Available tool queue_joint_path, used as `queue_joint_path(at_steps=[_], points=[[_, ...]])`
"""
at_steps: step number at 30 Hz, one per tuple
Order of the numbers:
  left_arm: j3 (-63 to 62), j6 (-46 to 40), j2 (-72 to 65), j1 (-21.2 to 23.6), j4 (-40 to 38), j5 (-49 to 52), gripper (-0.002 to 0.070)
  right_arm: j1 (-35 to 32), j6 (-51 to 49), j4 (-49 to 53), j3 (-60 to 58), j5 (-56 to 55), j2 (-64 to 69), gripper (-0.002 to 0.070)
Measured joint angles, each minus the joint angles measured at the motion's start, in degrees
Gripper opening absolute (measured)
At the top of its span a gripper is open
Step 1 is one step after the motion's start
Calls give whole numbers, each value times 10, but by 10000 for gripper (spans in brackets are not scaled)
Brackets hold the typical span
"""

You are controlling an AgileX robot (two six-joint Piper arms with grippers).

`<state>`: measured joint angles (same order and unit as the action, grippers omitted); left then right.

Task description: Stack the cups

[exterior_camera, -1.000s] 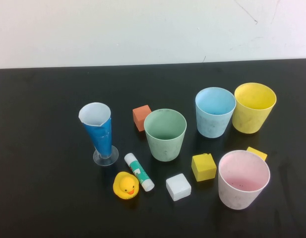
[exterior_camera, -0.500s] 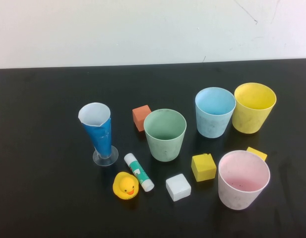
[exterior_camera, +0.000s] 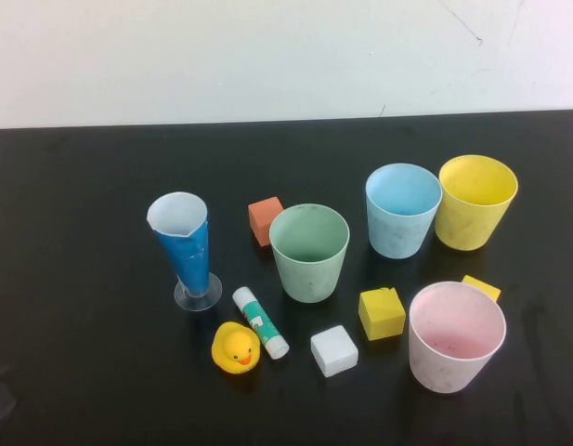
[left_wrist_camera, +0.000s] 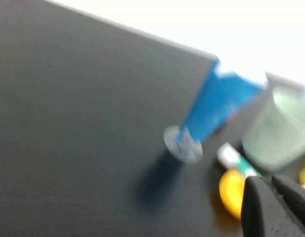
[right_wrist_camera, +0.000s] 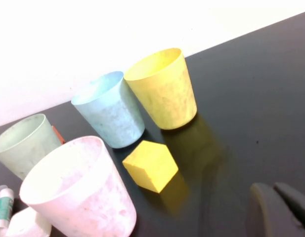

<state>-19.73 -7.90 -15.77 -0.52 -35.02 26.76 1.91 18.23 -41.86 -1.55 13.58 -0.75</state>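
On the black table (exterior_camera: 82,186) four cups are set upright and apart: the green cup (exterior_camera: 309,253) at the middle, the blue cup (exterior_camera: 402,210) and yellow cup (exterior_camera: 475,202) just beside each other at the far right, the pink cup (exterior_camera: 455,336) nearest on the right. Nothing is stacked yet. Each cup is judged light, stiff, thin-walled and rather slick, best pinched over the rim, one finger inside. The left gripper (left_wrist_camera: 277,207) is seen raised at the near left, well left of the duck (left_wrist_camera: 232,191), jaws pressed together on nothing; the right gripper (right_wrist_camera: 281,210) is held near the yellow block (right_wrist_camera: 150,165), jaws likewise closed and empty
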Motion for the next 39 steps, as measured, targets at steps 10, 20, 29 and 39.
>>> queue_joint_path(at_steps=[10,20,29,39], points=[[-243,-219,-280,0,14,187,-2,0,3,-7,0,12,0,-3],[-419,-193,-466,-173,147,235,-2,0,8,-7,0,43,0,-3],[-610,-45,-637,-343,326,282,-2,0,20,-7,0,43,0,-3],[-887,6,-882,-352,357,435,104,0,24,-7,0,46,0,-3]])
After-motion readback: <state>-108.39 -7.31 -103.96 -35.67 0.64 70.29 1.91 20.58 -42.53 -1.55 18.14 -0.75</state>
